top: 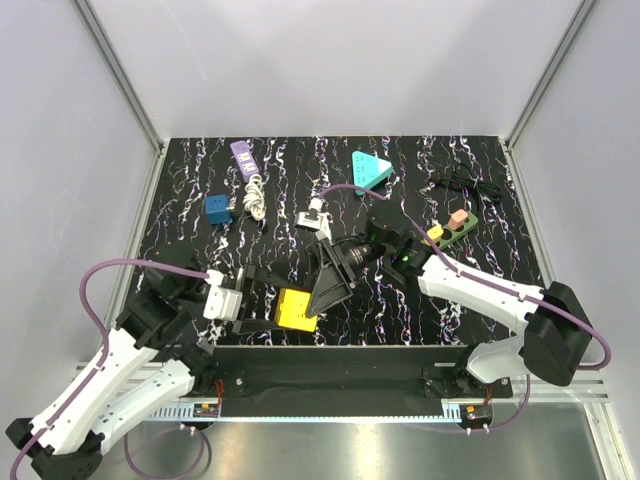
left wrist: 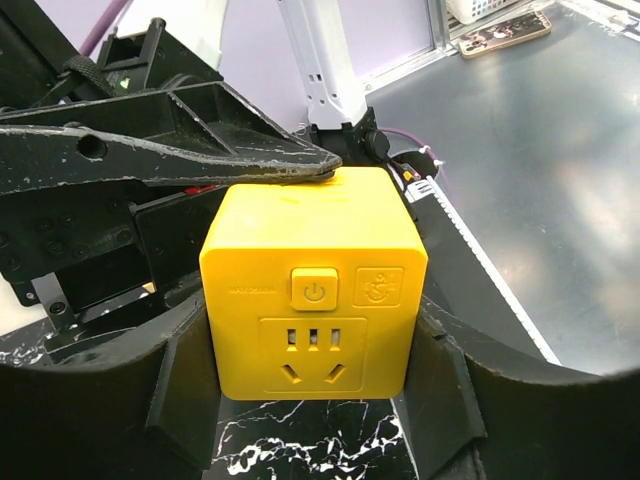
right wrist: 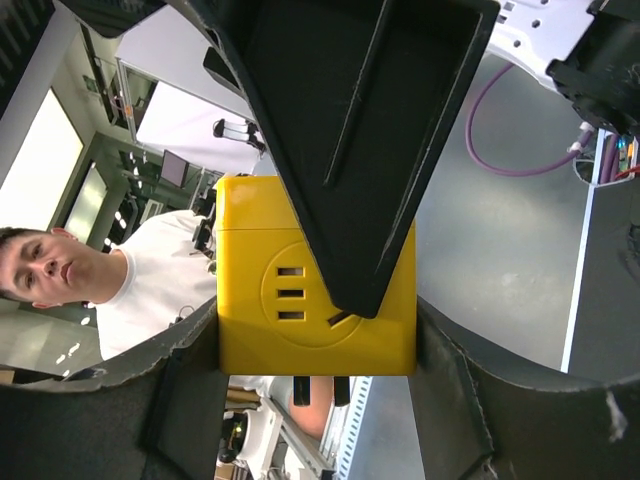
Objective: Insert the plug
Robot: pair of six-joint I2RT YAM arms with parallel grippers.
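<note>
While the yellow cube adapter (top: 297, 309) sits between both claws, the left gripper (left wrist: 318, 345) has its jaws at a middling width. Its pads (left wrist: 185, 390) lie flush against the adapter's two side faces. The face toward the left wrist camera carries a power button and a socket.

The right gripper (right wrist: 315, 345) is also closed on the adapter, at about the same width and from the opposite side. In the left wrist view one of its fingers (left wrist: 200, 160) lies along the adapter's top rear edge. In the right wrist view the adapter fills the gap between the right fingers. A broad black finger (right wrist: 350, 150) of the left claw covers part of its round socket face, and two dark prongs stick out of one side of the adapter.

The black marbled table (top: 480, 290) lies beneath the adapter, which is lifted clear of it.

- **Behind the adapter and to its left:** a blue cube plug (top: 217, 208), a purple power strip (top: 242, 152) and its coiled white cord (top: 257, 195).
- **Straight behind it:** the right gripper's white camera mount.
- **Behind it and to its right:** a teal triangular socket (top: 372, 171), a pastel strip (top: 450, 228) and a black cable (top: 465, 183).
</note>
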